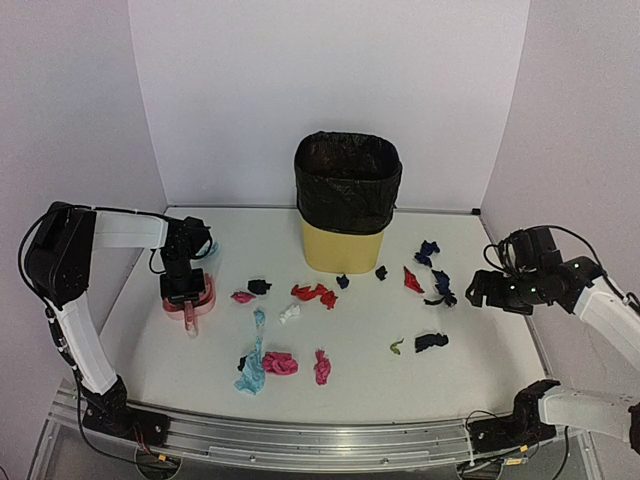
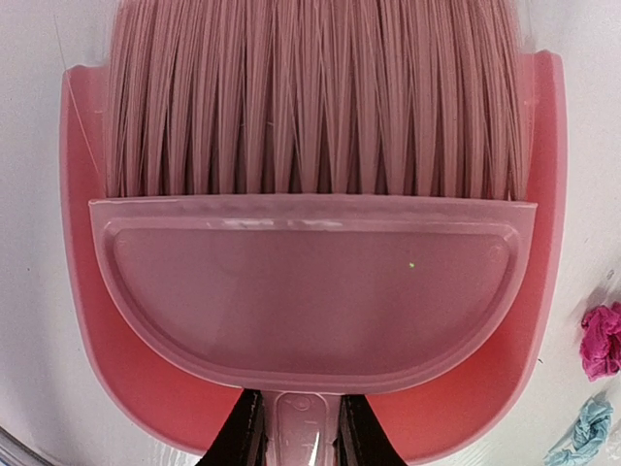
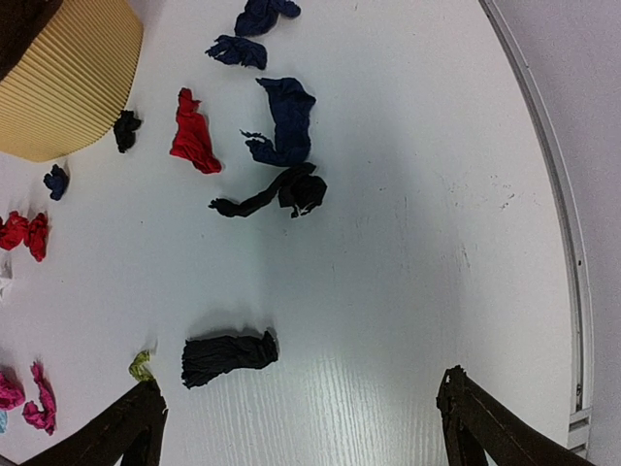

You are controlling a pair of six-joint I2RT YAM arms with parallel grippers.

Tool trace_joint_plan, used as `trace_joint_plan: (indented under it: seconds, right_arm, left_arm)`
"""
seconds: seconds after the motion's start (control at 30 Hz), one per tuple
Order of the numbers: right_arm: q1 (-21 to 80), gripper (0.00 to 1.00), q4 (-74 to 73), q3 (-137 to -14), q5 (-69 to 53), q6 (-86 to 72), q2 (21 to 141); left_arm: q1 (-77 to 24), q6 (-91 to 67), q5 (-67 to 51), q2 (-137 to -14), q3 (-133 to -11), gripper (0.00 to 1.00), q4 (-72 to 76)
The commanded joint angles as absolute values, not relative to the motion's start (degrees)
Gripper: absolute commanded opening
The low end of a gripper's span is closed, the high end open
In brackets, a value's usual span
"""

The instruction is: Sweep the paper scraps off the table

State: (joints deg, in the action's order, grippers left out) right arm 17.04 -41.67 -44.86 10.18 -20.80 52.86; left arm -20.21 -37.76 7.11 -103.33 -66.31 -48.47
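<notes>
Paper scraps lie spread over the white table [image 1: 480, 375]: red [image 1: 312, 293], pink [image 1: 280, 363], light blue [image 1: 250, 372], black [image 1: 431, 341] and navy [image 1: 428, 250] bits. At the left, my left gripper [image 1: 185, 290] [image 2: 302, 419] is shut on the handle of a pink brush [image 2: 310, 282] that rests in a pink dustpan [image 2: 92, 320] [image 1: 207, 297], its bristles [image 2: 310, 97] pointing away. My right gripper [image 1: 478, 290] [image 3: 301, 383] hovers open at the right, above bare table. A black scrap [image 3: 228, 356] lies ahead and to the left of it, with red [image 3: 192, 131] and navy [image 3: 286, 121] scraps farther off.
A yellow bin [image 1: 340, 250] [image 3: 68, 87] lined with a black bag stands at the back centre, scraps close around its base. A metal rail [image 1: 300, 440] runs along the front edge. White walls enclose the back and sides; the table's right edge [image 3: 543, 165] is near my right arm.
</notes>
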Motion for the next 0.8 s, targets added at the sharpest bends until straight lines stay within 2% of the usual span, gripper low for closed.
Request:
trace_joint_plan:
  seconds: [0.0,0.1,0.43,0.53,0.63,0.77]
  right_arm:
    - [16.88,0.96,-41.30,-44.62,10.56,-20.30,52.06]
    - [16.89,0.96,-41.31,-44.67,9.96,-20.23,51.79]
    - [16.88,0.96,-41.27,-45.17,5.82,-19.73,49.91]
    - [16.89,0.96,-40.97,-46.84,-3.14,-18.73,48.80]
    - [16.88,0.96,-39.83,-48.45,-13.47,-19.03,48.04]
    - [16.88,0.97,-34.90,-49.47,-27.38,-24.45,49.48]
  left_arm:
    - [-19.97,-37.65,9.93,-100.49,-69.63,0.03,-49.57]
    - [-19.95,-36.81,10.63,-98.67,-71.16,0.00,-50.69]
    - [-20.02,-31.98,12.79,-89.47,-74.63,0.00,-52.80]
    - [-20.49,-23.38,7.88,-83.95,-74.82,0.00,-47.16]
    - [-22.86,-13.56,-2.38,-78.17,-73.41,0.00,-38.43]
    - [-35.22,-4.92,-3.34,-74.51,-69.92,0.00,-29.12]
